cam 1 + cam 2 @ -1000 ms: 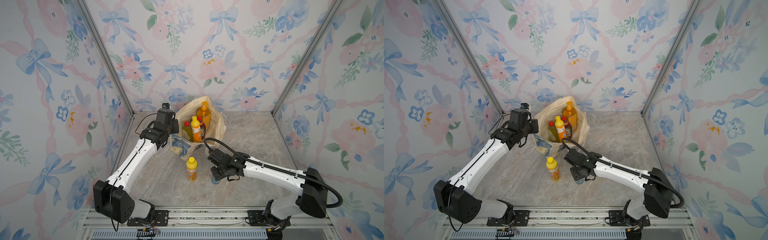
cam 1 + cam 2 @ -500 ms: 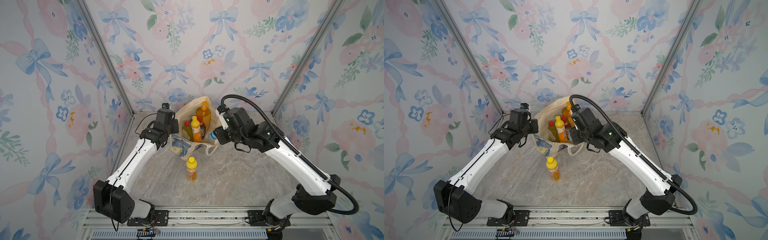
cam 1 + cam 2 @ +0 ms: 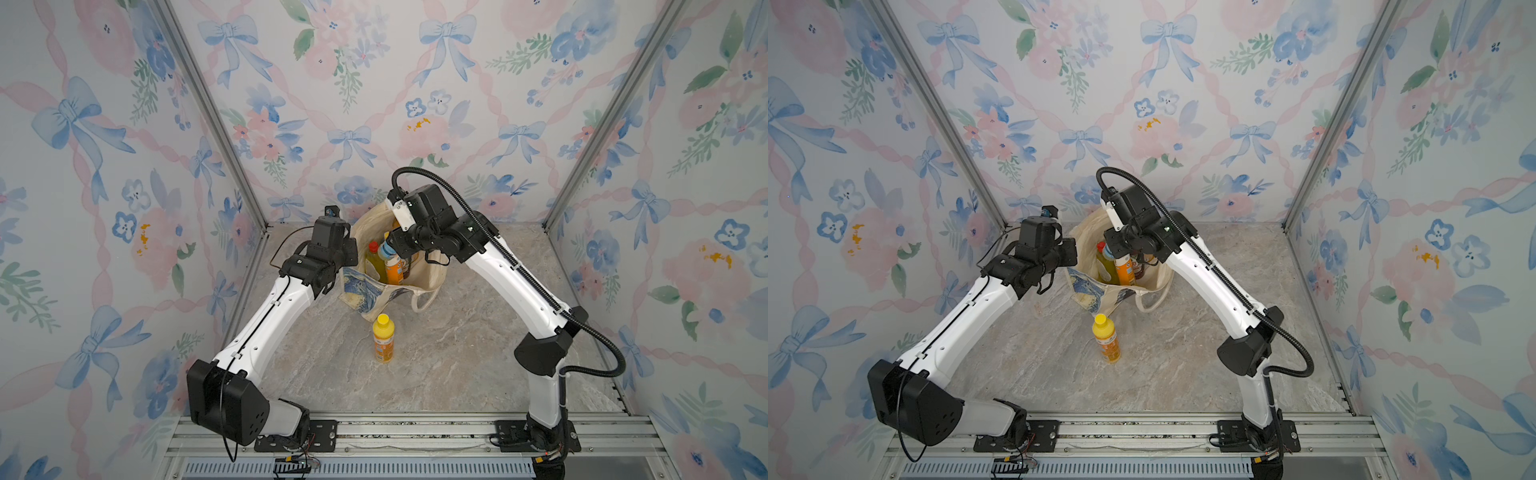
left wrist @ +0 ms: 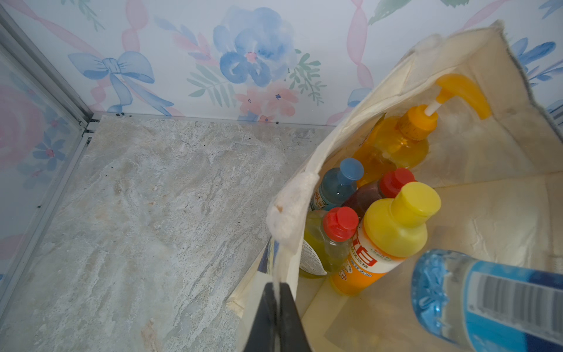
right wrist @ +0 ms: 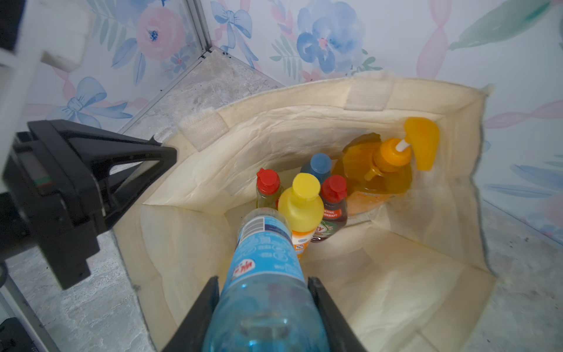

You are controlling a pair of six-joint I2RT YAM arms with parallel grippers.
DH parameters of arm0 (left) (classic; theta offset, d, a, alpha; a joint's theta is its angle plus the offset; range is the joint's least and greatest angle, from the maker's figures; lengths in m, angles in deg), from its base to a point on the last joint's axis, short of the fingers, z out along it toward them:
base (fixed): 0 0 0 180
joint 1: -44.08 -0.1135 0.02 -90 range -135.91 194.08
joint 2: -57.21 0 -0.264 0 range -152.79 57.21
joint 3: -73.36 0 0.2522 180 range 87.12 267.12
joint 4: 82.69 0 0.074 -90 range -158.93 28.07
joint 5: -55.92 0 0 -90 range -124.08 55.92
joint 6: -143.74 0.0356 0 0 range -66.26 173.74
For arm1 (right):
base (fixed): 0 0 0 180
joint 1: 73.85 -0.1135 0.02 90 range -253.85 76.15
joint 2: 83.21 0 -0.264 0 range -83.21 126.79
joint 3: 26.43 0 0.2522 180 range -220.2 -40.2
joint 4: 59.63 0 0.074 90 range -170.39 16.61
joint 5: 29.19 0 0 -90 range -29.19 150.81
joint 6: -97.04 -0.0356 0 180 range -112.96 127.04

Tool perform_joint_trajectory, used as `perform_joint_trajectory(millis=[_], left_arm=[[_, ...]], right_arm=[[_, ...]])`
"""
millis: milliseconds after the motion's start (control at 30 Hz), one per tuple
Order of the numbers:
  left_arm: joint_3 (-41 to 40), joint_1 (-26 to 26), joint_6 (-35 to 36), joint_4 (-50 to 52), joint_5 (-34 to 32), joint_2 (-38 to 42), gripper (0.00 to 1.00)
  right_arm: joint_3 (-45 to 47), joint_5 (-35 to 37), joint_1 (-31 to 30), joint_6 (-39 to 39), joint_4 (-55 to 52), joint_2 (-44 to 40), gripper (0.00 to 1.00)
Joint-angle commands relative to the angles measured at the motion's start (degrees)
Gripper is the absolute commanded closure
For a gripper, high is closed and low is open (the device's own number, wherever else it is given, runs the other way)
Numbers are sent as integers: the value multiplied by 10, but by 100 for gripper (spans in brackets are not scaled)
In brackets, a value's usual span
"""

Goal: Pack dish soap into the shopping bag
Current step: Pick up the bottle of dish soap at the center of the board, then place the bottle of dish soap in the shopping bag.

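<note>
Held: blue bottle [image 5: 265, 243], clamped in right gripper [image 5: 263, 285] over bag [image 5: 304, 128] mouth, long axis tilted, base leading down into it.
Holding mouth apart: left gripper [image 4: 275, 292], pinching rim at 9 o'clock.
Unpacked: yellow-capped bottle [image 3: 383, 338], upright on surface [image 3: 457, 353], bag's 6 o'clock.

We log the left arm [image 3: 266, 320] stretched forward, elbow low, with the left gripper [image 4: 275, 286] pinched tight on the shopping bag [image 4: 289, 210] rim. The right arm [image 3: 519, 286] arches higher, wrist tipped down. The right gripper [image 5: 263, 282] clamps a blue bottle [image 5: 265, 259] between both fingers.
</note>
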Motion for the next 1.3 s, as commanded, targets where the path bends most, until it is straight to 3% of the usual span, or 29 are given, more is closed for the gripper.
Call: perform_joint_trajectory(millis=[0, 633, 1267], left_arm=[[20, -4, 10, 0, 3, -11, 100], [10, -4, 3, -1, 8, -6, 100], [6, -2, -2, 0, 19, -2, 100]], right_arm=[[-78, -46, -4, 27, -33, 40, 100], [-90, -96, -8, 72, 2, 173, 100], [-98, -72, -21, 93, 61, 266, 99]])
